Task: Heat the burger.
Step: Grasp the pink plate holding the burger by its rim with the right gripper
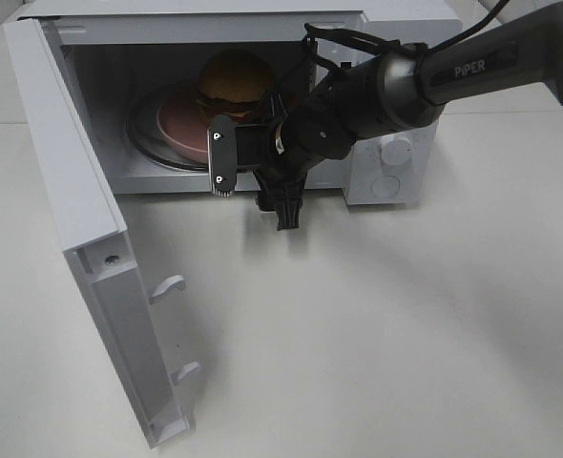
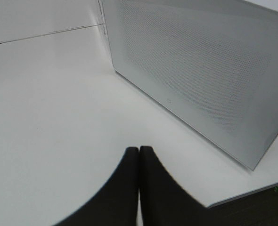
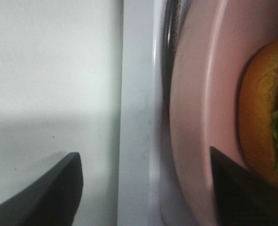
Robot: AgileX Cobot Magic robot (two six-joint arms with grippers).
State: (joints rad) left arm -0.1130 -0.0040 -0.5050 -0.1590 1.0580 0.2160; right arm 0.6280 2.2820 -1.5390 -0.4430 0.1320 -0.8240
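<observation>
The burger [image 1: 236, 78], with a golden-brown bun, sits on a pink plate [image 1: 178, 124] on the glass turntable inside the open microwave [image 1: 401, 43]. My right gripper [image 1: 253, 186] hovers just in front of the cavity opening, open, nothing held. In the right wrist view its dark fingers [image 3: 59, 188] frame the microwave's front sill [image 3: 136, 117] and the plate [image 3: 191, 117], with the burger [image 3: 266, 108] and its lettuce edge beyond. My left gripper [image 2: 139, 153] is shut, fingertips touching, above the table beside the perforated outer face of the microwave's open door. It is out of the high view.
The microwave door [image 1: 72, 200] swings wide toward the front left, with two latch hooks [image 1: 170, 284] sticking out of its edge. Two round knobs [image 1: 389, 153] sit on the control panel behind my right arm. The white table [image 1: 406, 334] stretches in front.
</observation>
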